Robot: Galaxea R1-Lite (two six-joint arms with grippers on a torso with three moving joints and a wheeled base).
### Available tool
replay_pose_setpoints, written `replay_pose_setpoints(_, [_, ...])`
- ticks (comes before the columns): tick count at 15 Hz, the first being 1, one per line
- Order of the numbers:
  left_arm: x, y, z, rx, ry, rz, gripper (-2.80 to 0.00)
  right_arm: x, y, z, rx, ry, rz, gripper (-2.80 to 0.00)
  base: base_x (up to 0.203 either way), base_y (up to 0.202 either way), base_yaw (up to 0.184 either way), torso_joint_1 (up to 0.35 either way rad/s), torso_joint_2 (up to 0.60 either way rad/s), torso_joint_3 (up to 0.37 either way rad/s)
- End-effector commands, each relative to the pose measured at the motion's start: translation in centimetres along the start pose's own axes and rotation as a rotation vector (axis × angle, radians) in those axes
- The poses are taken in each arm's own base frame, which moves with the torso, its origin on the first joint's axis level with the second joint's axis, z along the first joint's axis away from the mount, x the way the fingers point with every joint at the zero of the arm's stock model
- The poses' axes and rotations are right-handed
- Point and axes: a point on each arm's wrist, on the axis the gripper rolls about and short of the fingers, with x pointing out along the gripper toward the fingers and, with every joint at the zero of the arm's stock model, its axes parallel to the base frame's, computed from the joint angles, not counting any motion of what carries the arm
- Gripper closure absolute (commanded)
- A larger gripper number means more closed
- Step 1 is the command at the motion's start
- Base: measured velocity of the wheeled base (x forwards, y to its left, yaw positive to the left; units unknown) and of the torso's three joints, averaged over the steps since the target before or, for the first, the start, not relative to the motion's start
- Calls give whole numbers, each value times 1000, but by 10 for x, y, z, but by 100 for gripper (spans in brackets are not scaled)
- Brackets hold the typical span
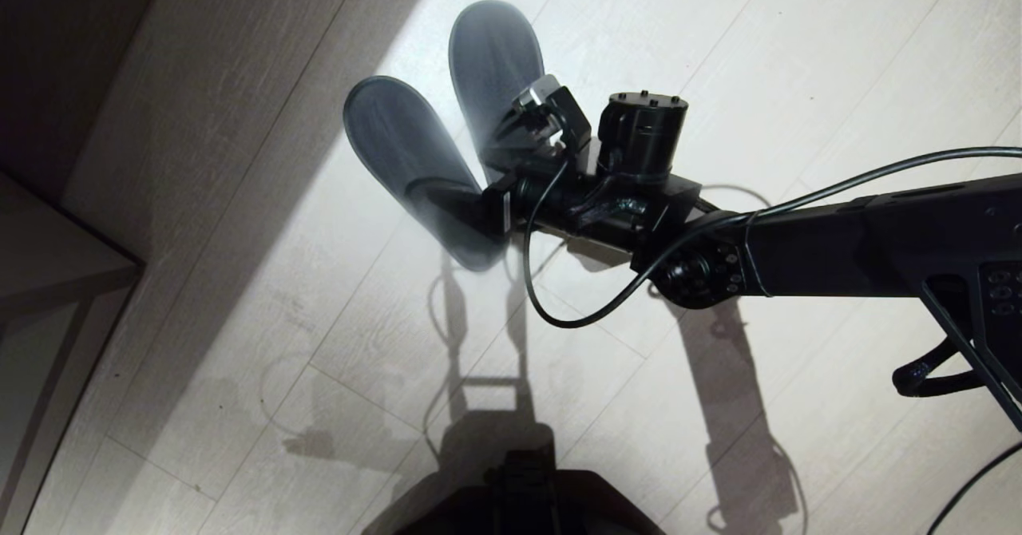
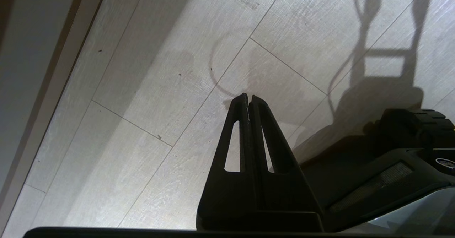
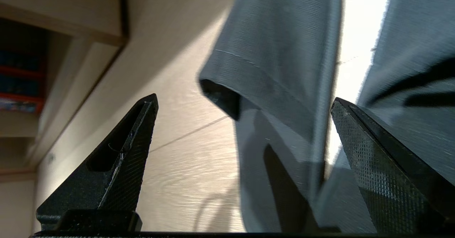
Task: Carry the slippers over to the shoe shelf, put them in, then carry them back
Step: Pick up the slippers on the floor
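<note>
Two dark blue-grey slippers lie side by side on the pale wood floor, the left slipper (image 1: 399, 144) and the right slipper (image 1: 495, 56), both blurred. My right gripper (image 1: 475, 172) hangs over their near ends. In the right wrist view this gripper (image 3: 245, 103) is open wide. One slipper (image 3: 277, 53) sits between the fingers, clear of the far finger (image 3: 135, 149), and the other slipper (image 3: 412, 35) lies past the near finger (image 3: 369, 160). The shoe shelf (image 3: 64, 28) shows as a beige-wood unit with a dark compartment. My left gripper (image 2: 247, 97) is shut and empty, parked above bare floor.
A beige furniture corner (image 1: 56, 263) juts in at the left edge, with a shaded wall strip behind it. A black cable (image 1: 575, 311) loops under the right arm. My base (image 1: 519, 495) is at the bottom. Pale plank floor lies around the slippers.
</note>
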Motion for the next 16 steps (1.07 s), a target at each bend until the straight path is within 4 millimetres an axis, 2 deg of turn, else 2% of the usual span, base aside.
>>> replay_pose_setpoints(1, [0,0,0,1,0,0,0,-1,-1,-1,6,11,24,-280,0,0,0,0,0,0])
replay_pose_setpoints(5, [0,0,0,0,0,0,0,7,-11,-26,37,84,36,-280,0,0,0,0,0,0])
replay_pose_setpoints(7, [0,0,0,0,0,1,0,9,-14,-29,-69,101,-46,-280,0,0,0,0,0,0])
replay_pose_setpoints(12, [0,0,0,0,0,0,0,21,23,1,-256,83,-187,-280,0,0,0,0,0,0])
replay_pose_setpoints(16, [0,0,0,0,0,0,0,33,53,9,-298,111,-326,-280,0,0,0,0,0,0])
